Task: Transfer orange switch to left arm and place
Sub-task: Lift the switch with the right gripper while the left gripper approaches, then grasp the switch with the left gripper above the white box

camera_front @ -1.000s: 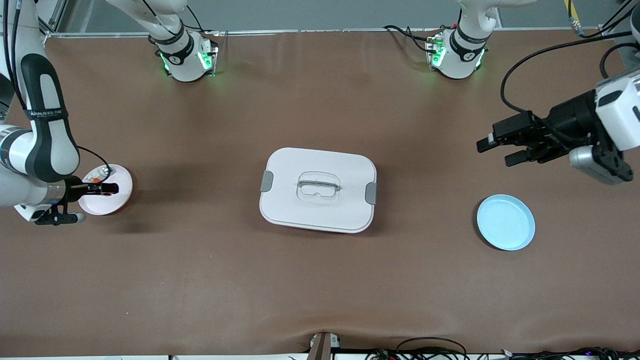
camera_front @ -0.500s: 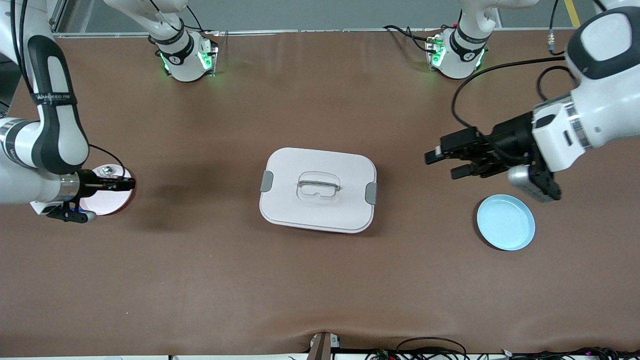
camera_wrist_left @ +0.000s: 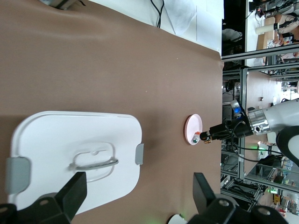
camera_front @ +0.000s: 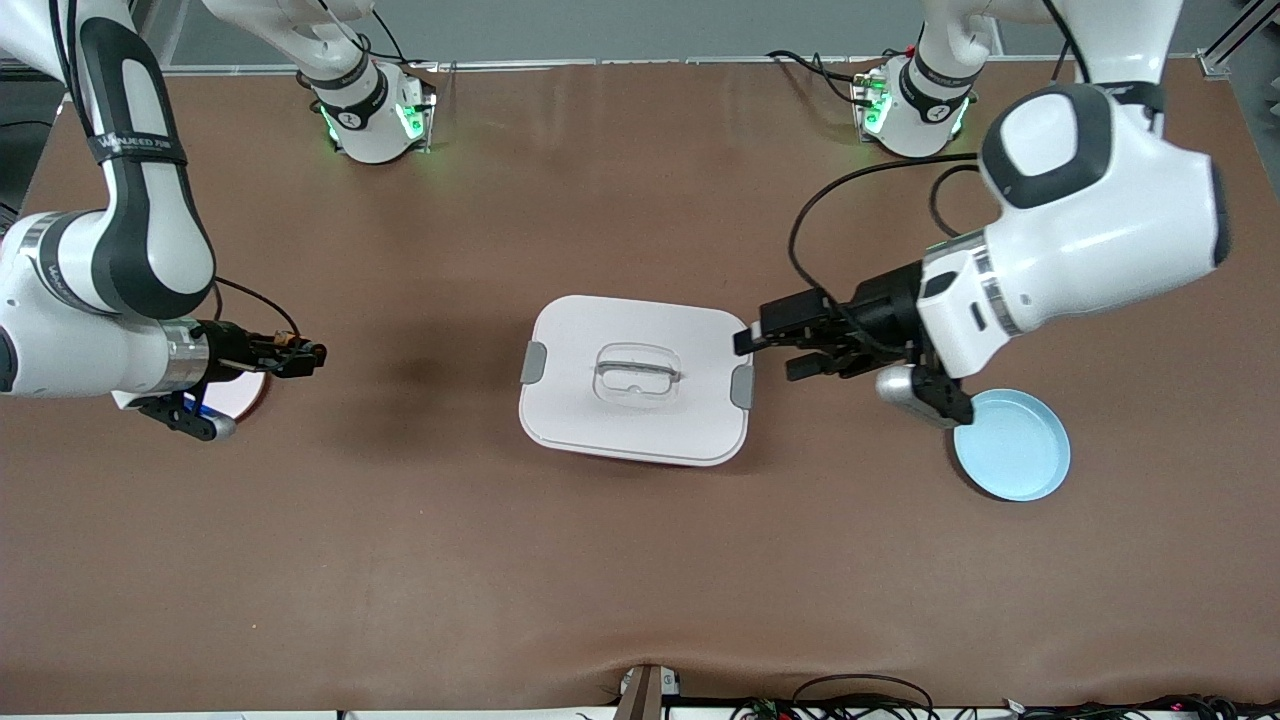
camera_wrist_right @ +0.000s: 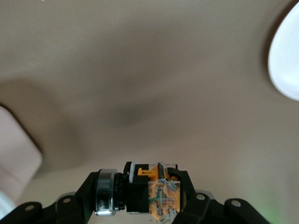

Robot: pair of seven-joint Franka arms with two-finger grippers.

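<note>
At the right arm's end of the table, your right gripper (camera_front: 305,352) hangs in the air just past the edge of the pink plate (camera_front: 243,392). Its jaws are pinching the orange switch (camera_front: 287,344). You can see this best in the right wrist view, where the switch (camera_wrist_right: 152,186) sits tight between the two black fingers, orange part showing. So the pick-up looks done, and the switch is off the plate.

One small silver part (camera_wrist_left: 194,138) lies on the pink plate in the left wrist view. It is too small to say more about it.

The white box (camera_front: 636,379) sits in the middle of the table, between your two arms. Its lid is on and its grey latches are at both ends. Nothing is touching it.

Your left gripper (camera_front: 765,352) is up over the end of the box that faces the left arm. Its jaws are spread wide and they hold nothing. In the left wrist view you see both fingers (camera_wrist_left: 72,191) apart, with the box lid below them.

The blue plate (camera_front: 1011,445) lies near the left arm's end of the table, and nothing lies on it.

What is left, as I judge it: you have to bring the two grippers together, and they are well apart now with the box in the way. Then you pass the switch from the right gripper to the left one. My guess is that the blue plate is where the switch should end up. Keep both arms high or go around so you do not bump the box.
</note>
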